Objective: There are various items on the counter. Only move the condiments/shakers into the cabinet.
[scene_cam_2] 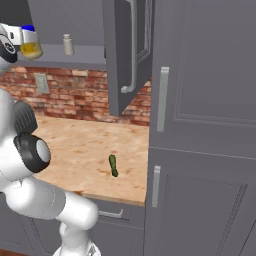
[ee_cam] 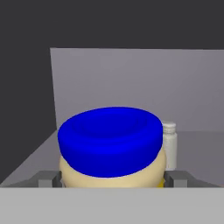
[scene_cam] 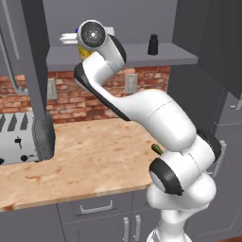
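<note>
Left base view: arm reaches up to the cabinet shelf (scene_cam: 142,57), grey, flat, set above a red brick wall w/ outlets. Black shaker (scene_cam: 153,45) stands upright on the shelf, right of the arm's wrist; a bit of the yellow jar (scene_cam: 83,51) peeks out behind the wrist. Below the shelf runs the counter (scene_cam: 85,160), tan wood grain w/ reddish streaks; toaster (scene_cam: 21,137) at its left end, grey drawers under it. Right base view: jar w/ blue lid at shelf level, far left, by the hand; grey shaker (scene_cam_2: 68,45) upright on the shelf right of the jar, apart from it. Open cabinet door (scene_cam_2: 127,55) hangs right of the shelf. Green vegetable (scene_cam_2: 113,165) lies on the counter near its front edge. Hand view: gripper (ee_cam: 113,179) fingers spread wide, one either side of the jar body; contact not clear. Grey shaker sits just behind-right of the jar on the shelf.
</note>
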### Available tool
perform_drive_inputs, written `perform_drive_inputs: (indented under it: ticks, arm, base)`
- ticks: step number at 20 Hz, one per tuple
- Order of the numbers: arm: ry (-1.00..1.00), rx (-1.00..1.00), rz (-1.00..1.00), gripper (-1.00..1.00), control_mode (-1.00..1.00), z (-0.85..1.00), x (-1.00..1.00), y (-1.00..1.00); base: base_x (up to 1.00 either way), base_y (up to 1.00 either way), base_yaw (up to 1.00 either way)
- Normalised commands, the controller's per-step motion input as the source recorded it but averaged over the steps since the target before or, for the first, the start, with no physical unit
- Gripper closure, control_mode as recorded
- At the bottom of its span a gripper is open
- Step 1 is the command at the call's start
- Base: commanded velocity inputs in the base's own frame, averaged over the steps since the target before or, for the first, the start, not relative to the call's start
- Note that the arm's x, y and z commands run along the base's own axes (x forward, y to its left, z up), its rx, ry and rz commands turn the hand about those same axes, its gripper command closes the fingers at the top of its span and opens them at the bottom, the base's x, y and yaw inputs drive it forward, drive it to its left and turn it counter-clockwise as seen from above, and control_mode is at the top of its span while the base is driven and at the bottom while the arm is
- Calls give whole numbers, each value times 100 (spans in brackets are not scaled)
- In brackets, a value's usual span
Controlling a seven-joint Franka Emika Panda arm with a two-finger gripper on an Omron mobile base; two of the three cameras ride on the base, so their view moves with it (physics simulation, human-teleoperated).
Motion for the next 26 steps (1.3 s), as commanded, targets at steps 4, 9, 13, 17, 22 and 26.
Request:
perform_drive_inputs:
  ticks: [4, 9, 13, 17, 22, 26]
  arm:
    - [0, 0, -2, 100, -100, -12, 36, 4]
    - [0, 1, -4, 100, -100, -15, 43, 2]
    - [0, 4, -5, 100, -100, -12, 45, 1]
    - [0, 1, -5, 100, -100, -8, 37, 5]
    - [0, 2, -7, 100, -100, -17, 30, 6]
    - [0, 0, -6, 100, -100, -30, 23, 0]
  base:
    - [0, 0, 0]
    - [0, 0, 0]
    - [0, 0, 0]
    - [0, 0, 0]
    - [0, 0, 0]
    - [0, 0, 0]
